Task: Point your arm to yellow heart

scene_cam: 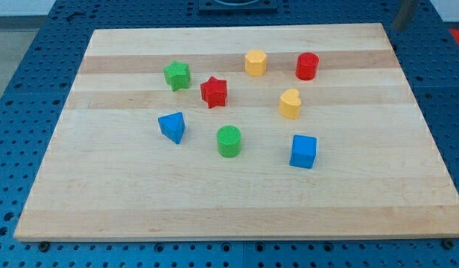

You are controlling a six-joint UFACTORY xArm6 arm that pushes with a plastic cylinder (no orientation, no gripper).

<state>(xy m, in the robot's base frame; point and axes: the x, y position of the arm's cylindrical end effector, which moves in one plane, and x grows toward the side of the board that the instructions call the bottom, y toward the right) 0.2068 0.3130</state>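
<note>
The yellow heart (290,103) sits right of the board's middle. My rod shows at the view's top right, and my tip (397,27) is just past the board's top right corner, far up and right of the heart and touching no block. A red cylinder (307,65) stands just above the heart, between it and my tip. A yellow hexagon-like block (255,62) is up and left of the heart. A blue cube (303,151) lies below it.
A red star (214,91) and a green star (177,75) lie left of the heart. A blue triangle (172,126) and a green cylinder (229,141) lie lower left. The wooden board (103,201) rests on a blue perforated table.
</note>
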